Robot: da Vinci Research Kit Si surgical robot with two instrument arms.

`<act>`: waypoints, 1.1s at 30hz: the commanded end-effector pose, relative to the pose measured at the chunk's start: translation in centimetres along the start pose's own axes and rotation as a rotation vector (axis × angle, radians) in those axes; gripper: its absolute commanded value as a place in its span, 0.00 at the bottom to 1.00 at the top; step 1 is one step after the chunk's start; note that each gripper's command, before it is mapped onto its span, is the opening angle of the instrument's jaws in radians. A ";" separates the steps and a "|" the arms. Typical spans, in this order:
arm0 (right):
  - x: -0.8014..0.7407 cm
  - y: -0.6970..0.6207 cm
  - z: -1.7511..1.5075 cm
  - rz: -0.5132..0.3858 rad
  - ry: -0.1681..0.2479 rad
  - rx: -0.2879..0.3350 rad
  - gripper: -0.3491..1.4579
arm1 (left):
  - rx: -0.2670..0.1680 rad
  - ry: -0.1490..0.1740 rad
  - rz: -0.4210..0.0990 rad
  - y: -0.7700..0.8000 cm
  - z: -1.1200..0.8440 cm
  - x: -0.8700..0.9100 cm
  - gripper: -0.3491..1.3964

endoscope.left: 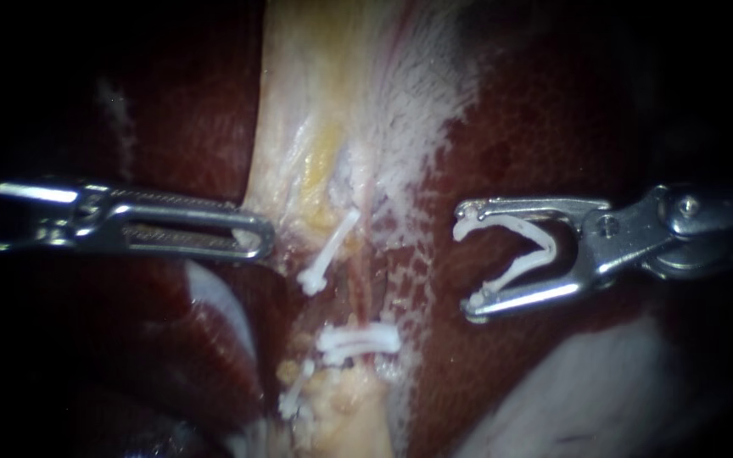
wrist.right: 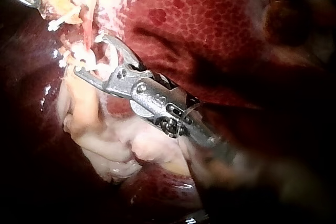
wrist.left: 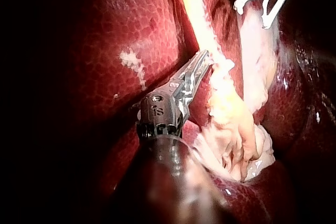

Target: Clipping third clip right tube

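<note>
My right instrument [endoscope.left: 467, 261] comes in from the right, level with the tubes and apart from them. Its jaws stand wide apart, and an open white clip [endoscope.left: 519, 246] is seated between them. A thin pinkish tube [endoscope.left: 369, 246] runs down the pale tissue. Three white clips sit on the strands there: a slanted clip [endoscope.left: 328, 250], a level clip [endoscope.left: 358, 339] below it, and a low clip [endoscope.left: 294, 392]. My left instrument [endoscope.left: 260, 242] holds the edge of the gallbladder's pale tissue [endoscope.left: 316, 102] with its jaws together. The left wrist view shows that tip [wrist.left: 202, 61] at the pale strip.
Dark red liver [endoscope.left: 536, 127] lies on both sides of the pale strip. A pale sheet of tissue [endoscope.left: 587, 382] shows below my right instrument. In the right wrist view its jaws [wrist.right: 89, 53] sit just beside the clipped strands, with lumpy pale tissue [wrist.right: 121, 150] under the shaft.
</note>
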 end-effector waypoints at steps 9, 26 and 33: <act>-0.17 -0.08 0.31 -0.008 -0.006 -0.019 0.52 | -0.003 0.000 -0.011 0.06 -0.21 -0.21 0.00; -0.64 -0.08 1.06 0.061 -0.017 0.015 0.52 | -0.025 -0.041 -0.011 -0.37 -0.64 -0.73 0.00; -0.62 0.00 1.22 0.064 -0.018 0.018 0.52 | -0.016 -0.042 -0.010 -0.48 -0.63 -0.74 0.00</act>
